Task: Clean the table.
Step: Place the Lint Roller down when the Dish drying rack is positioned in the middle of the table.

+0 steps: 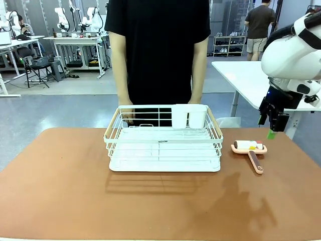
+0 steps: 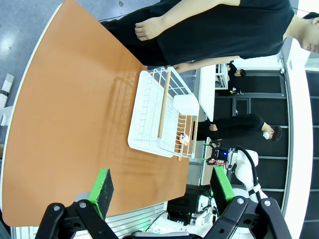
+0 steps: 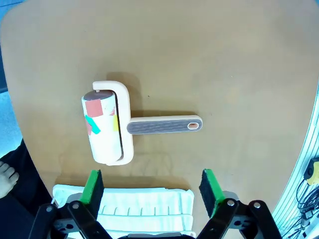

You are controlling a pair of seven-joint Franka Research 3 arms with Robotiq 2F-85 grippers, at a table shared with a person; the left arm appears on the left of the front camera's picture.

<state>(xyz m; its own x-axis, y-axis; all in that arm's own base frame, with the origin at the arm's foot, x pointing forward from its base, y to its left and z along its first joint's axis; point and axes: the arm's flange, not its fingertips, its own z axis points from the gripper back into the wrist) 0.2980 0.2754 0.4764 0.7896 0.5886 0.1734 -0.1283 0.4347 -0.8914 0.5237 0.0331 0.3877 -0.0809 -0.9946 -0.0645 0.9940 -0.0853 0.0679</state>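
Right fingers [image 3: 212, 188] wide apart, empty

A white wire dish rack [image 1: 164, 143] with wooden handles sat on the terracotta table [image 1: 60, 191], two white cups [image 1: 189, 116] standing in its far right corner. A person in a black shirt [image 1: 158, 50] stood at the far edge, hands just behind the rack. Near the rack's right side lay a pink lint roller [image 1: 249, 150], handle toward the robot. The right gripper [image 1: 274, 125] hung above the table's right edge, well clear of the roller; its jaws were wide open.
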